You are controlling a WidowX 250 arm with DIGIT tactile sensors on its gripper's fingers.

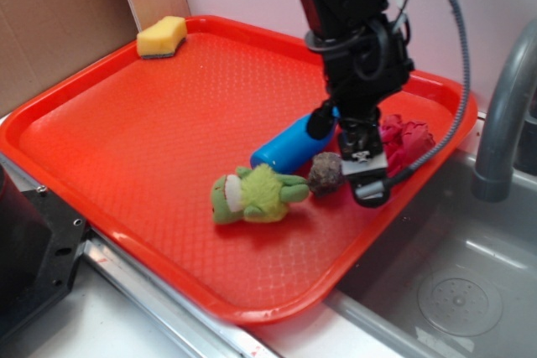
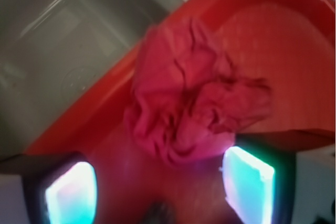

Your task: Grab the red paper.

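The red paper [image 1: 406, 142] [image 2: 191, 90] is a crumpled dark red ball lying on the red tray [image 1: 151, 132] close to its right rim, beside the sink. My gripper [image 1: 367, 180] [image 2: 157, 184] is open and hangs just in front of the paper, low over the tray. In the wrist view the two glowing pads [image 2: 247, 182] stand wide apart, and the paper's near edge reaches in between them. Nothing is clamped between the jaws.
A brown rock [image 1: 325, 173], a blue cylinder [image 1: 289, 147] and a green plush toy [image 1: 252, 194] lie just left of the gripper. A yellow sponge [image 1: 162, 36] sits at the tray's far corner. The steel sink [image 1: 453, 274] and faucet [image 1: 503, 115] lie right of the tray.
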